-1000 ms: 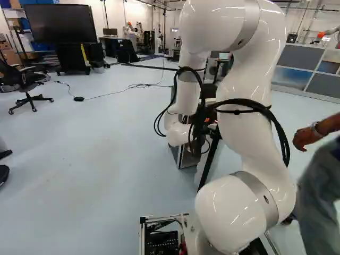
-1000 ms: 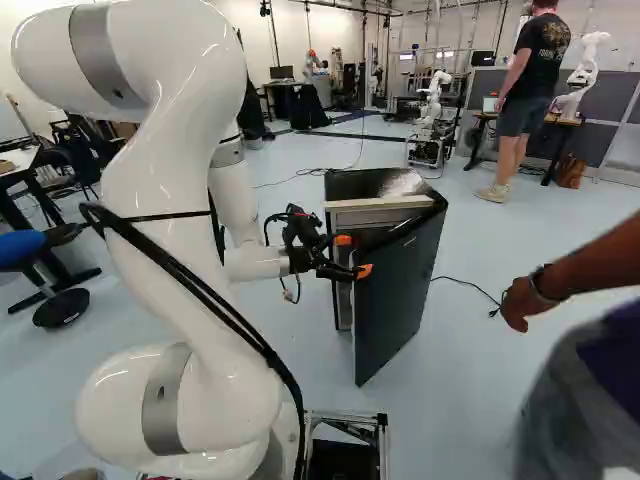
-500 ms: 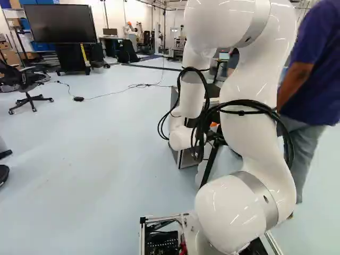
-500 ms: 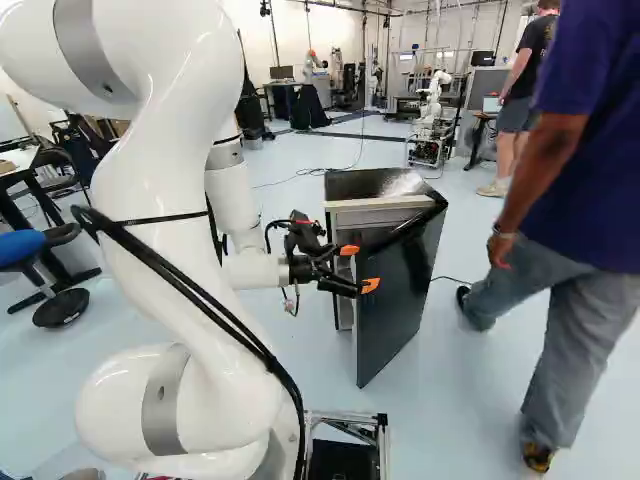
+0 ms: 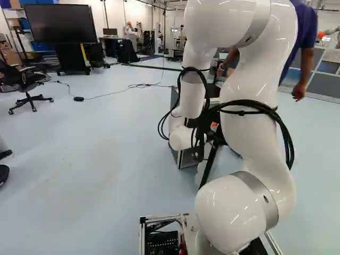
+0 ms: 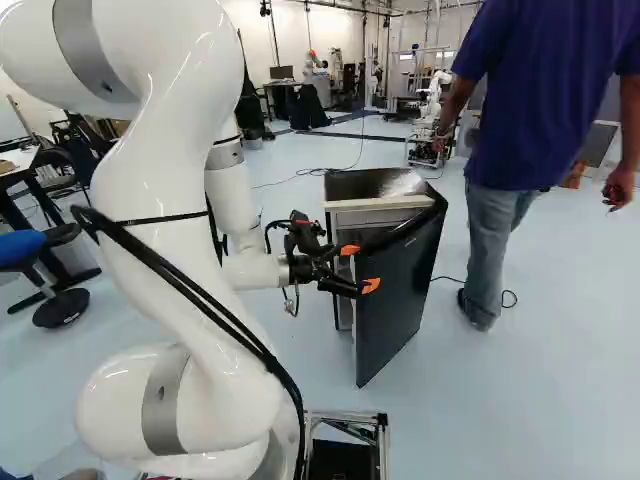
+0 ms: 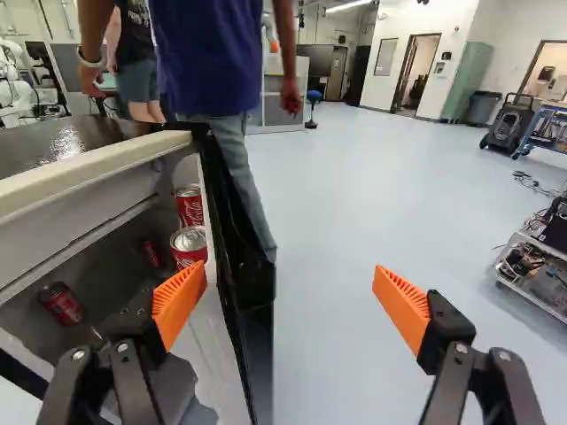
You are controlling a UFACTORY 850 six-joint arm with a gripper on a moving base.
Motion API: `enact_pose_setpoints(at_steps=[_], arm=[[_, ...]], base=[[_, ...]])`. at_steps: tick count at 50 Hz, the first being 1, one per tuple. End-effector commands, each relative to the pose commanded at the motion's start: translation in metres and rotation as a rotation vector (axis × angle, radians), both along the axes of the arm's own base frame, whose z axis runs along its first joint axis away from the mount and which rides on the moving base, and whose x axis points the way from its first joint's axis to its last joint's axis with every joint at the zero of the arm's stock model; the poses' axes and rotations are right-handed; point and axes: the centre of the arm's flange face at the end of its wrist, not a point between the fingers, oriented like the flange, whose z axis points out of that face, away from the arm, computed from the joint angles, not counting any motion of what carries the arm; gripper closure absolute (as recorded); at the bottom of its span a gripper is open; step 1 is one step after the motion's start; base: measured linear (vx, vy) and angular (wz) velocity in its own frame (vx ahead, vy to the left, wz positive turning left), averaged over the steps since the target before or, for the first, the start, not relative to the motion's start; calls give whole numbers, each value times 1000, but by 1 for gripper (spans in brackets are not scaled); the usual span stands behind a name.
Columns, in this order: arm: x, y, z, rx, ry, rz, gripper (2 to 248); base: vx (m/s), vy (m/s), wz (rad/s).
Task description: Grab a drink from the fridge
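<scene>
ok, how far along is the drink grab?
Done: fridge door stands ajar, red cans visible inside. In hand: nothing; claw is open, fingers either side of the door's edge. Left: probably widening the door, then gripping a can and lifting it out.

White script on the farther red can [image 7: 190, 205] in the fridge door [image 7: 221, 292] reads "Coca-Cola"; the nearer red can [image 7: 188, 246] shows part of the same lettering. The door's small outer mark is too tiny to read.
</scene>
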Motion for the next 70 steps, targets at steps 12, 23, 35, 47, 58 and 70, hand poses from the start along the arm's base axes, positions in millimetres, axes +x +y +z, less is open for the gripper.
enact_pose_setpoints(at_steps=[12,23,35,47,58,70], arm=[[-1,-1,3,-29,-12,-13,3],[-1,-2,4,-45,-18,-22,3],[3,-7,4,-45,-24,-44,3],[12,-24,4,-43,-37,-99,3],[19,-43,4,-42,-49,-159,3],[25,-65,3,-42,-60,-227,3]], base=[[0,0,0],[0,0,0],[0,0,0],[0,0,0],[0,0,0],[0,0,0]])
